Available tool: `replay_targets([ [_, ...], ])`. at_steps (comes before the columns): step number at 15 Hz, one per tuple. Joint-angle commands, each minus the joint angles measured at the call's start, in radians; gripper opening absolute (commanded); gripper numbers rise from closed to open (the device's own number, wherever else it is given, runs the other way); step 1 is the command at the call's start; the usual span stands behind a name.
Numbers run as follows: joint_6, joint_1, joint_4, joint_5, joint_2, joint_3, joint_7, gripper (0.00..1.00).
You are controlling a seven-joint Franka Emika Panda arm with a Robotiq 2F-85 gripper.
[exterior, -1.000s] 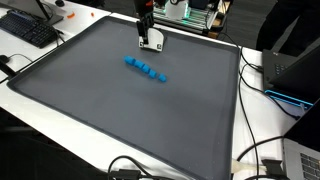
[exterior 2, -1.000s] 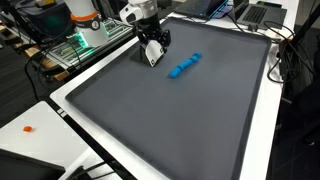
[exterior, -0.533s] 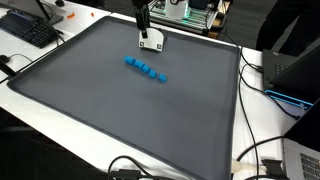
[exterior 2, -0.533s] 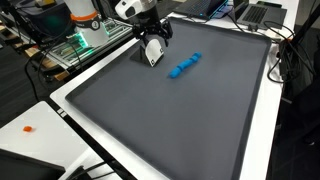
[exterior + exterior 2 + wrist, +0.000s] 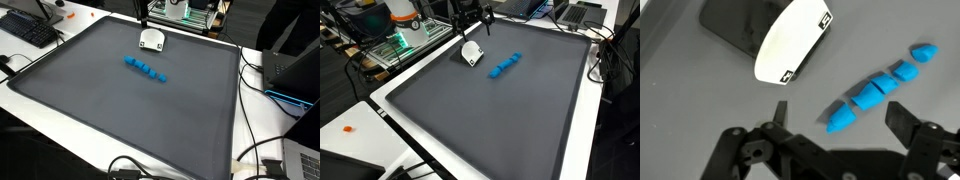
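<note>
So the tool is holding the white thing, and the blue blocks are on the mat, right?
No, the tool is open and holds nothing; the wrist view shows the white thing lying on the grey mat. The blue blocks are there too.

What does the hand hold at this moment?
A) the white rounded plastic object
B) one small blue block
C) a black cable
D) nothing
D: the hand is open and empty above the dark grey mat, where the white rounded plastic object and the row of small blue blocks lie.
</note>
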Motion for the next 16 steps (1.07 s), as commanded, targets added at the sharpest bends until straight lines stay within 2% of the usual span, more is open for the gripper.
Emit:
replay_targets([
  [1, -0.05, -0.009, 0.0, -0.066, -0.067, 0.015, -0.132, 1.0],
  [5, -0.062, -0.006, 0.018, -0.133, -0.081, 0.03, -0.268, 1.0],
  [8, -0.05, 0.014, 0.026, -0.117, -0.075, 0.031, -0.368, 1.0],
  [16, -0.054, 0.033, 0.026, -0.161, -0.076, 0.065, -0.467, 1.0],
])
